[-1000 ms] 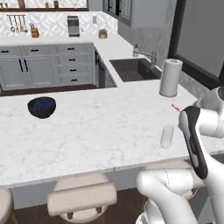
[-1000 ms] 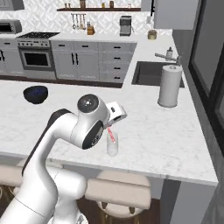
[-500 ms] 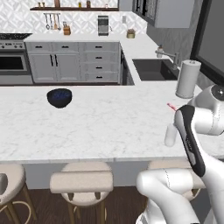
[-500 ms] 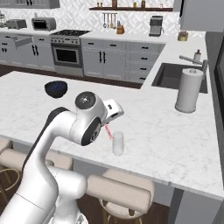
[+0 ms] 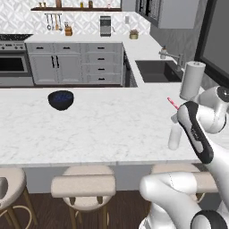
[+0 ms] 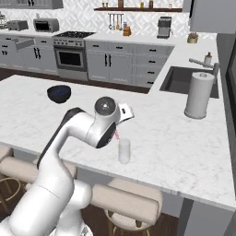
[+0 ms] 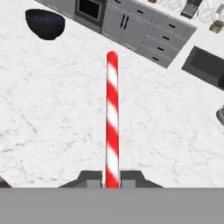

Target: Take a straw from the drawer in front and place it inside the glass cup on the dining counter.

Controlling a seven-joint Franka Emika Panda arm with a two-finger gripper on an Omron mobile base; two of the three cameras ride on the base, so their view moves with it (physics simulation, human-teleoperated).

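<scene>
While the arm reaches out over the dining counter point(image 5: 89, 129), the gripper point(image 7: 112, 178) stands closed on the straw point(image 7: 112, 118), its two dark fingertips point(image 7: 89, 178) pinching the lower end from either side. Seen from the hand view, the straw is striped red and white and runs straight away from the fingers, its free end pointing toward the far side of the marble top. Left base view: a short pink length of the straw point(image 5: 172, 103) pokes up from behind the arm's dark-sided link, above and just beyond the glass cup point(image 5: 174, 136). Right base view: the straw point(image 6: 116, 134) shows as a thin pink sliver beneath the wrist, just beside the glass cup point(image 6: 124, 151) and slightly above its rim; whether the two touch cannot be told. The cup stands upright on the marble, near the stool-side edge. A dark blue bowl point(image 5: 61, 99) sits well apart on the same counter, to the left. A white paper towel roll point(image 6: 199, 95) stands upright beside the sink point(image 6: 184, 82) at the counter's far right.
</scene>
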